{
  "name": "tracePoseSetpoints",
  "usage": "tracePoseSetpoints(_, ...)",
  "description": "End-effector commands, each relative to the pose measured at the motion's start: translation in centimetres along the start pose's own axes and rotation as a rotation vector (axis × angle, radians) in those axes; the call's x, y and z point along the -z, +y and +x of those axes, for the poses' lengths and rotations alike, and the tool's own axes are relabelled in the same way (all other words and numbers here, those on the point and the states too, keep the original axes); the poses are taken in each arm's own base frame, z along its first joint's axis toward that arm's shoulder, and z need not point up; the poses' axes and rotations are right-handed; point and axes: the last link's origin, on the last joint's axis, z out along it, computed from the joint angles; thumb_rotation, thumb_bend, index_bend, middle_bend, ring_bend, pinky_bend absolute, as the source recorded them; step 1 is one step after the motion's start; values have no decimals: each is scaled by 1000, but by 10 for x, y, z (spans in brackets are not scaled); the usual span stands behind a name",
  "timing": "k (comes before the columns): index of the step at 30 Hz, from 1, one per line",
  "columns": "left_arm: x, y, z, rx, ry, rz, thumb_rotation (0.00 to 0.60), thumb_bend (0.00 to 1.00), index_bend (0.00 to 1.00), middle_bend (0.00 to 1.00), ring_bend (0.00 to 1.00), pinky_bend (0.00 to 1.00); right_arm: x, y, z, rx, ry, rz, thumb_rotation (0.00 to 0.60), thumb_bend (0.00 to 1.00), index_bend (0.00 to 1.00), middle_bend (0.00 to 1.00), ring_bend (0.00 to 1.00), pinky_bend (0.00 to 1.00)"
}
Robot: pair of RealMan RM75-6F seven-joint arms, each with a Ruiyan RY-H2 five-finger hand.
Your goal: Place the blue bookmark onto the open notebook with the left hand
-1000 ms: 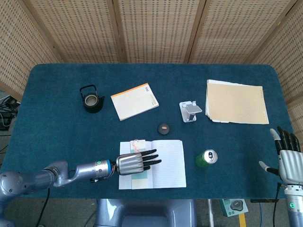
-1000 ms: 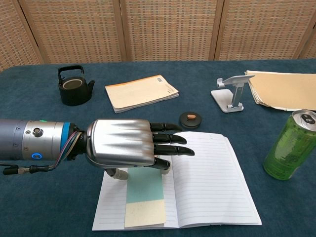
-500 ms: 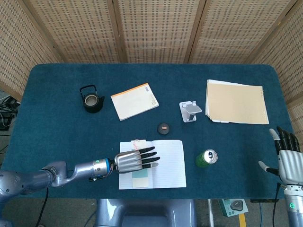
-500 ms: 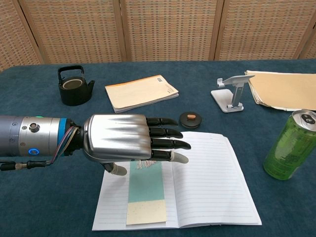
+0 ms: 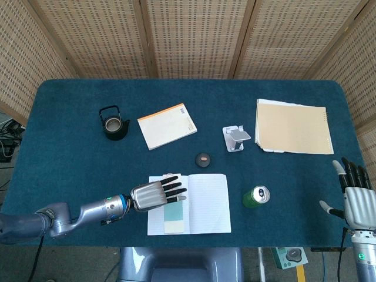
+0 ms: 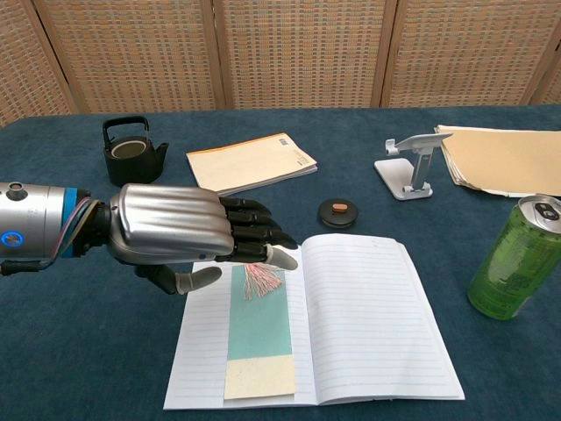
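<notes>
The blue bookmark [image 5: 174, 216] [image 6: 259, 331], pale blue with a cream lower end and a pink tassel, lies flat on the left page of the open lined notebook [image 5: 205, 205] [image 6: 377, 324] near the table's front edge. My left hand [image 5: 154, 194] [image 6: 180, 235] hovers over the notebook's upper left corner, fingers stretched out and apart, holding nothing; its fingertips [image 6: 279, 255] are just above the tassel. My right hand [image 5: 356, 200] stays at the far right edge with fingers spread, holding nothing.
A green can [image 5: 256, 197] [image 6: 514, 260] stands right of the notebook. A small brown disc [image 5: 202, 159] [image 6: 338, 211] lies behind it. Further back are a black teapot [image 5: 113, 123], a closed orange-edged pad [image 5: 167, 126], a phone stand [image 5: 237, 138] and a paper stack [image 5: 292, 126].
My left hand has drawn back to the left and lifted off the bookmark, uncovering its tassel and upper half. The bookmark stays on the left page. The right hand barely moved.
</notes>
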Motion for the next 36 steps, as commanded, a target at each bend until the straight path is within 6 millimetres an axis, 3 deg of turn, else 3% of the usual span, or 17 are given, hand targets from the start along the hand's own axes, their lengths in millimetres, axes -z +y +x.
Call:
tracePoseSetpoints(1,10,0,0,79,-86,9,600,1000,4,0,0,10,0,-1,0,0,2,3,600,70,0,0,0,0)
tracePoseSetpoints(14,17,6,-4,79,-177,14,600,1000,149,0,0,90,1,-2,1,-6,3,8,600,69,0,0,0,0)
tracePoseSetpoints(36,3,14,-13,64,-219,24,600,1000,179,0,0,101,2,-2,5,-12,14,11,600,69,0,0,0,0)
